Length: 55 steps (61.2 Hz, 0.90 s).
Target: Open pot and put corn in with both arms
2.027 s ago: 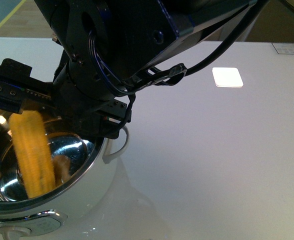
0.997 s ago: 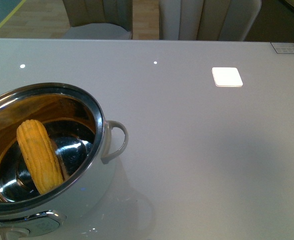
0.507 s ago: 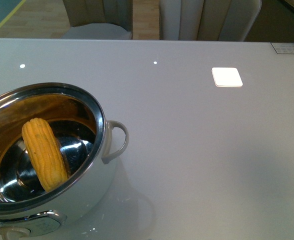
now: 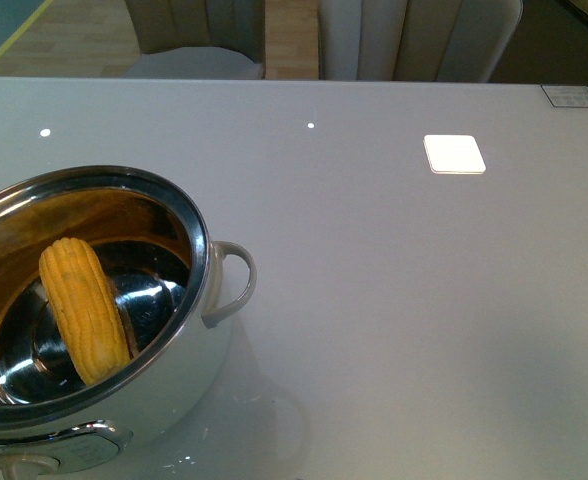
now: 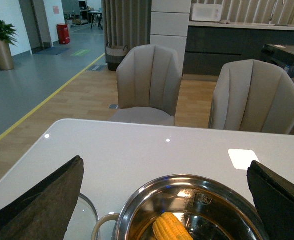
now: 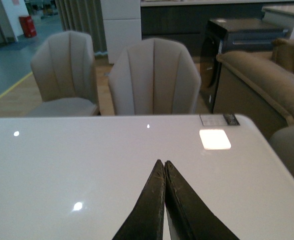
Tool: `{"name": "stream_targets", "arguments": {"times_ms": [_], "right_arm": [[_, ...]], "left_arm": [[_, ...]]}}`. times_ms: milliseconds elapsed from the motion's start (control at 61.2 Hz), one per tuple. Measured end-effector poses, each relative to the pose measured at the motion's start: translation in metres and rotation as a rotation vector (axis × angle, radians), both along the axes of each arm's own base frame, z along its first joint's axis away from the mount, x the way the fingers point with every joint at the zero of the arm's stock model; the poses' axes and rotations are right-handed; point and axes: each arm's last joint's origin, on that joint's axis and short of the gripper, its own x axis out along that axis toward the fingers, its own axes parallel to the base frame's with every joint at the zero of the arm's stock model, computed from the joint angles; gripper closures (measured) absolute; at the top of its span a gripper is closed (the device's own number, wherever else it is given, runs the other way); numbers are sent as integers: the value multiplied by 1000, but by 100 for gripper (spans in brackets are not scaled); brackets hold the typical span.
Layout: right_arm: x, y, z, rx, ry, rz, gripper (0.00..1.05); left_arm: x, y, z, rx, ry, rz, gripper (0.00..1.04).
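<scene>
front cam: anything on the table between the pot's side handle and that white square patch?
Nothing. In the front view, the stretch from the pot's loop handle to the white square patch is bare glossy table.

Showroom-like home kitchen: dining chairs [image 5: 148, 82], dark counter [image 5: 237, 47], sofa [image 6: 259, 82].

My feeds are bright and sharp; ceiling lights glare off the glossy table [image 4: 424, 300] (small white spots), the pot [image 4: 189, 225] interior mirrors warmly, and shadows stay soft.
</scene>
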Motion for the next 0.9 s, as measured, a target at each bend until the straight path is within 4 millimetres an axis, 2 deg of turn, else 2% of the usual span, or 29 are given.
{"name": "stream_targets", "arguments": {"times_ms": [785,899], "right_arm": [[-19,0,1,0,-11,0,103],[-29,0,-2,0,6,-1,103]], "left_arm": [[0,0,0,0,0,0,7],[0,0,0,0,0,0,7]]}}
